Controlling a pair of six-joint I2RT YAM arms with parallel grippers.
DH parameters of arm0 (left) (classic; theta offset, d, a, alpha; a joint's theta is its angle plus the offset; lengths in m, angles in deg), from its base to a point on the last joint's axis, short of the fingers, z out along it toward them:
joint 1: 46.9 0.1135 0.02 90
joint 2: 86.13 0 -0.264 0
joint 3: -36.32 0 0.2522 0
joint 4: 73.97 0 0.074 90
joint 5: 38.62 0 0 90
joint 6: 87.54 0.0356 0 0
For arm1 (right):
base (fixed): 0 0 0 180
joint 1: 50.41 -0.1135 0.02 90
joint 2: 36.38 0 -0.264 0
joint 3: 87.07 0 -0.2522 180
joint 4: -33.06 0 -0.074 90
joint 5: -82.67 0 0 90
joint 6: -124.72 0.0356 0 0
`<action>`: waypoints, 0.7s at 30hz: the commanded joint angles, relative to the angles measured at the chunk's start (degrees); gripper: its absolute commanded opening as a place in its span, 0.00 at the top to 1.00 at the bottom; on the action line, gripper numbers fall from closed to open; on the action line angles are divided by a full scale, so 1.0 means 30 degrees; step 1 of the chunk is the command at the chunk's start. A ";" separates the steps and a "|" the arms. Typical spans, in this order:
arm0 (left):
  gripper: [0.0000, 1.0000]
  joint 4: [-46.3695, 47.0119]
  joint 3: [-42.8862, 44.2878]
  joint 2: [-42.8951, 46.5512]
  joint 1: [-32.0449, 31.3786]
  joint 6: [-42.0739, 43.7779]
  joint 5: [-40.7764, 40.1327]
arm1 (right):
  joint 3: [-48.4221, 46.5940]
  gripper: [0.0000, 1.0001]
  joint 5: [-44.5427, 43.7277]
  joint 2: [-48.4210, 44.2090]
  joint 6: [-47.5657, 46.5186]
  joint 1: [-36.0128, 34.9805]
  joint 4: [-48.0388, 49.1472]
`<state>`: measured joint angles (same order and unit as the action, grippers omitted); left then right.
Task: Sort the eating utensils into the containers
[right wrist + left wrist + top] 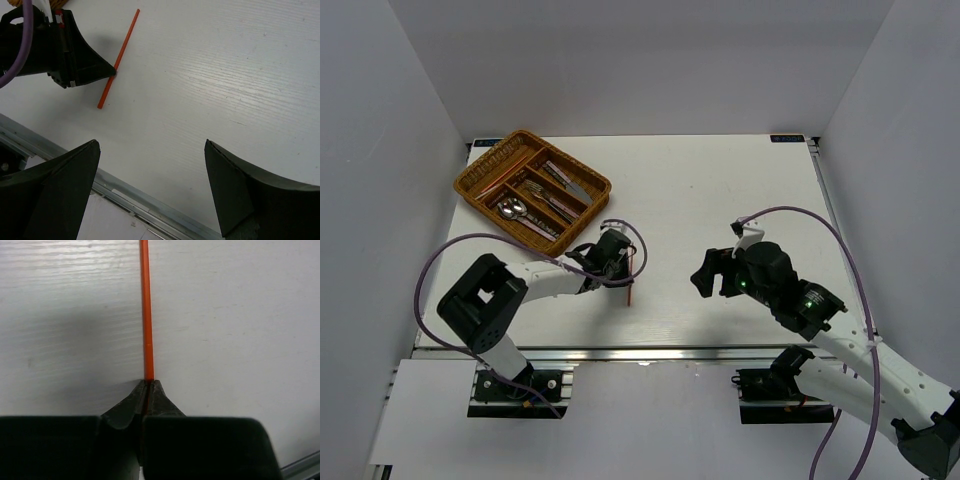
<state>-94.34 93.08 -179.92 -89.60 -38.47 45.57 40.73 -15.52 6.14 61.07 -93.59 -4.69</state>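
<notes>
A thin red chopstick (pixel 632 292) is at the table's middle front. My left gripper (pixel 626 270) is shut at it near its middle. In the left wrist view the fingertips (pixel 156 390) are at the chopstick (pixel 146 315), which runs straight ahead. The right wrist view shows the chopstick (pixel 127 32) and the left gripper (pixel 113 73) low over the table. My right gripper (pixel 704 278) is open and empty, hovering right of the chopstick (pixel 152 162). The brown wicker tray (pixel 480 172) stands at the far left and holds spoons (pixel 510 208) and knives (pixel 565 182).
A metal rail (pixel 150 200) runs along the table's near edge. White walls enclose the table on the left, back and right. A purple cable (pixel 450 250) loops over my left arm.
</notes>
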 commanded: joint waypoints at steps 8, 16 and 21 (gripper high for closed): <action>1.00 -1.1093 0.1101 -0.6351 -0.0825 0.3065 -0.0201 | -0.0079 0.11 0.0502 -0.0404 -0.0609 0.0066 -0.0031; 1.00 -1.4231 0.4384 -0.5328 -0.1383 0.3594 -0.5649 | -0.0313 0.11 -0.0025 -0.0522 -0.0550 0.0096 -0.0324; 1.00 -1.3883 0.5353 -0.2959 -0.1412 0.4002 -0.7675 | -0.0518 0.11 -0.0259 -0.0551 -0.0550 0.0096 -0.0529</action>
<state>-123.37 111.92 -188.45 -94.45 -28.94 29.07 40.71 -15.06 5.16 59.98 -93.54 -5.83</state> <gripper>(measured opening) 0.069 0.894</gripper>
